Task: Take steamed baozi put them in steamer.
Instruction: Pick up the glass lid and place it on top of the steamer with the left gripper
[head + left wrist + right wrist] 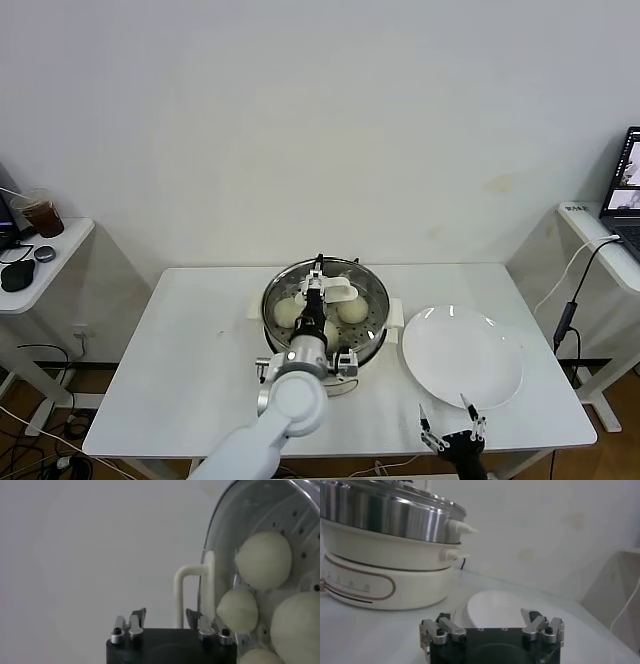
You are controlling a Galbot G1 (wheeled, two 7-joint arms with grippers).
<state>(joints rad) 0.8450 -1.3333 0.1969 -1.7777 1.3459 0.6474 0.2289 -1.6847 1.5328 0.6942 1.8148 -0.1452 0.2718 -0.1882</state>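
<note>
The left end effector (318, 272), fingers apart and empty, hangs over the round shiny stainless-steel steamer (372, 338) at mid-tabletop (190, 370), where small cream-white steamed baozi (286, 314) lie. The right end effector (452, 421), fingers apart, waits at the near edge beside the flat white plate (462, 355).

Steamer (372, 300) wall is polished stainless steel, mirror-shiny; perforated tray inside is the same bright metal. Its base (380, 582) is smooth glossy cream plastic, side handles (460, 527) too. Baozi (263, 560) look smooth, matt, doughy cream-white. Plate (461, 355) at 3 o'clock of the steamer: glossy white, ceramic-looking, with glare spots. Table (180, 370) is smooth matt white. My left gripper (167, 622) has a matt black body with bare metal fingers and screws; my right gripper (492, 625) looks the same.
</note>
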